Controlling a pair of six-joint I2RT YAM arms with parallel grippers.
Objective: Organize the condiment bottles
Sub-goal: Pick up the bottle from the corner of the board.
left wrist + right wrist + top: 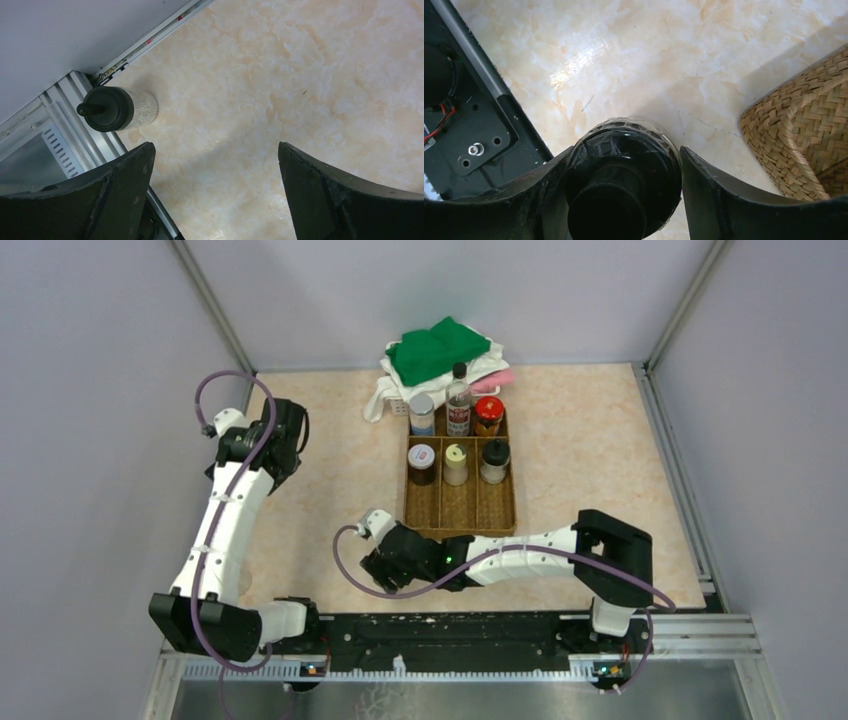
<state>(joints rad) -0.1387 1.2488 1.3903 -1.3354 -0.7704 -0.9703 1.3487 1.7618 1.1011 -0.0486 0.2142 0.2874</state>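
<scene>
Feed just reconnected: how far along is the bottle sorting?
Done: six bottles stand in the woven tray, filling its back and middle rows. In hand: the right gripper brackets a black-capped bottle beside the tray; grip not confirmed. Remaining: that bottle, plus a black-lidded jar near the open left gripper; the tray's front row is empty.
</scene>
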